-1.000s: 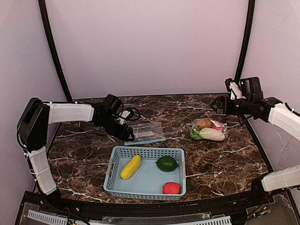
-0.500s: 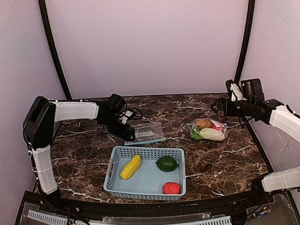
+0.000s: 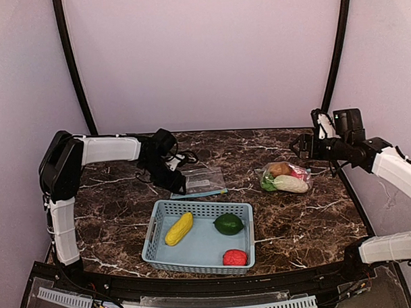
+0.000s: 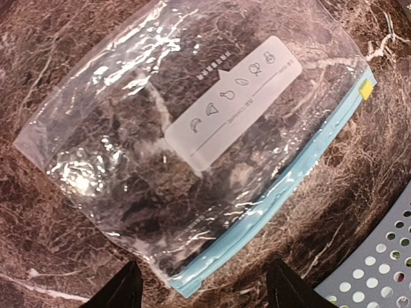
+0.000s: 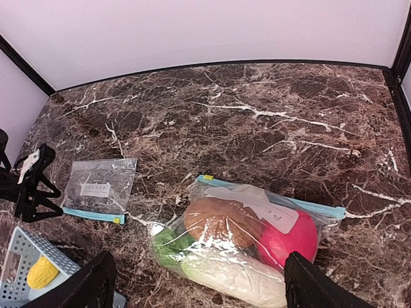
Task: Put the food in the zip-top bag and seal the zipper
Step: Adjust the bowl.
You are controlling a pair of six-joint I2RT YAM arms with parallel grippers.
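Note:
An empty zip-top bag [image 3: 201, 179] with a blue zipper strip [image 4: 287, 189] lies flat on the marble, behind the basket. My left gripper [image 3: 180, 186] hangs just over the bag's near-left corner. Its jaws are open in the left wrist view [image 4: 205, 292], with nothing between them. A second, filled bag [image 3: 285, 177] lies to the right; it holds a brown potato [image 5: 217, 221], a red apple [image 5: 294, 237], a white radish [image 5: 234, 276] and something green [image 5: 168, 249]. My right gripper [image 3: 302, 146] floats high above that bag, open [image 5: 205, 289]. Yellow corn [image 3: 179, 228], a dark green fruit [image 3: 229, 224] and a small red fruit [image 3: 235, 257] lie in the basket.
The light blue plastic basket [image 3: 150, 238] stands at the front middle of the marble table, its corner just right of my left gripper in the left wrist view [image 4: 385, 269]. Black frame posts rise at the back left [image 3: 73, 64] and back right [image 3: 336, 55].
My left arm has swung a little to the right, bringing its gripper slightly lower, and its jaws have narrowed slightly. The right arm has barely moved.

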